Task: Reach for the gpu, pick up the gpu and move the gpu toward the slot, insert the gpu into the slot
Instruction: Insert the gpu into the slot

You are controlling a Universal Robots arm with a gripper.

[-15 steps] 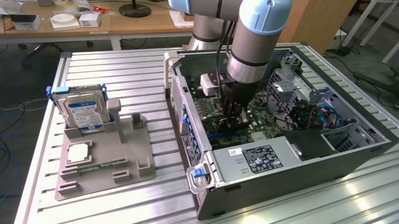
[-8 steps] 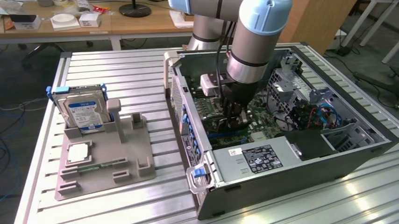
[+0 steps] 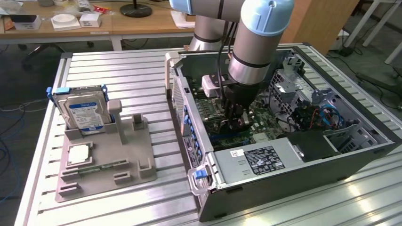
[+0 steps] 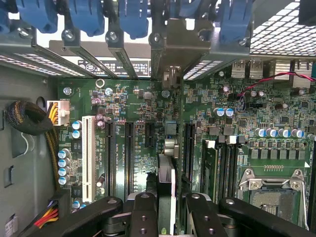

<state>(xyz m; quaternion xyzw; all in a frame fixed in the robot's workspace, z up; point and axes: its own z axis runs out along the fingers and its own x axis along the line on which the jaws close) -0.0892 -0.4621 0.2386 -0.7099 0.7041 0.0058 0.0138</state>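
Insertion step: the gripper (image 4: 166, 210), jaws clamped on the gpu (image 4: 166, 177) edge-on, hangs inside the computer case (image 3: 295, 165) above the motherboard (image 4: 143, 103); seating it calls for square alignment with the slot (image 4: 189, 143).

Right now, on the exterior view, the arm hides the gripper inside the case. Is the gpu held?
Observer: Yes. The wrist view shows the gpu edge-on, clamped in the gripper, over the motherboard.
Operator: Where is its bracket?
Observer: The bracket sits at the case's rear wall, in line with the blue latches.
Operator: Any neighbouring slots free?
Observer: The white slot and the black slots beside it are empty.
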